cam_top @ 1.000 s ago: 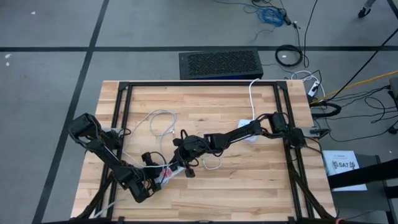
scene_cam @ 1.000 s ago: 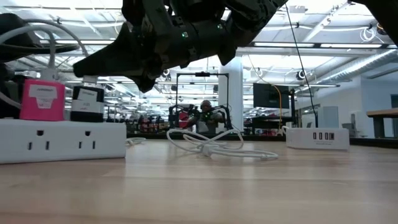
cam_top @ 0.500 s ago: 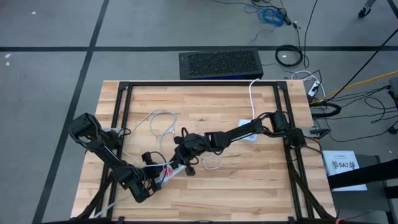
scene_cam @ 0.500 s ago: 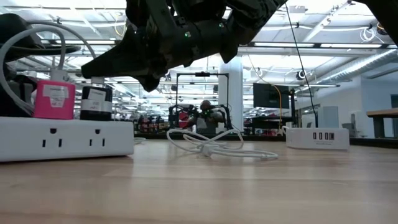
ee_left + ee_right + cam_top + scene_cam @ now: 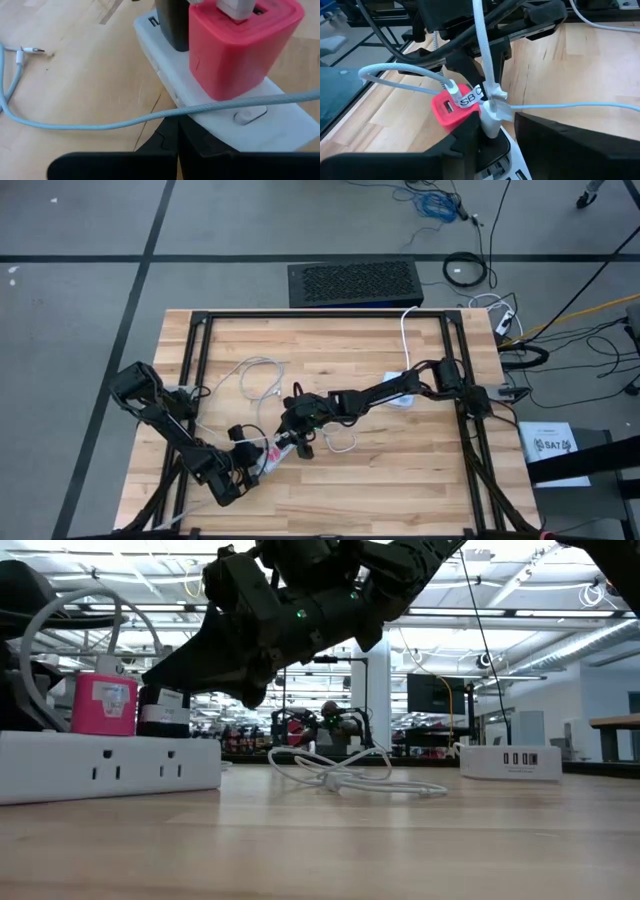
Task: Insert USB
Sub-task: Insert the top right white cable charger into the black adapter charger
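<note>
The white USB plug (image 5: pixel 490 117) is sitting upright in the black charger block (image 5: pixel 492 145) on the white power strip (image 5: pixel 110 765), beside the pink charger (image 5: pixel 451 109), so insertion looks nearly done. The right gripper (image 5: pixel 492 131) is straddling the plug, fingers parted around it rather than pinching. The left gripper (image 5: pixel 177 145) is pressing closed against the strip, steadying it on the wooden surface (image 5: pixel 400 470); only releasing and withdrawing seem left.
</note>
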Action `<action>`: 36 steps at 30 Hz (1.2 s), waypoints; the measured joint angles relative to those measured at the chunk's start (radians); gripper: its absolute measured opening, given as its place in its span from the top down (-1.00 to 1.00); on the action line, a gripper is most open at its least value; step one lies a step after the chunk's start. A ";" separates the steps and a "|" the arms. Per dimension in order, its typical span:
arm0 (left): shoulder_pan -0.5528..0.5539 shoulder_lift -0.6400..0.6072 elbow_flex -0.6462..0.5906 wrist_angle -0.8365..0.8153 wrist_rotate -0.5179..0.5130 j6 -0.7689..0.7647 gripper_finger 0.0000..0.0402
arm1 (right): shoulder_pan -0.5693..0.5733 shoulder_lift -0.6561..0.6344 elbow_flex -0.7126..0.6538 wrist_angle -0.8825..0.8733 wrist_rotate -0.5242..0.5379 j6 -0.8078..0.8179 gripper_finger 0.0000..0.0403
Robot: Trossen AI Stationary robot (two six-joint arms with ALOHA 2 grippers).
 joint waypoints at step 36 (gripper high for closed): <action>0.001 0.000 0.000 0.013 0.022 0.024 1.00 | -0.011 -0.090 0.002 -0.193 -0.018 -0.165 0.45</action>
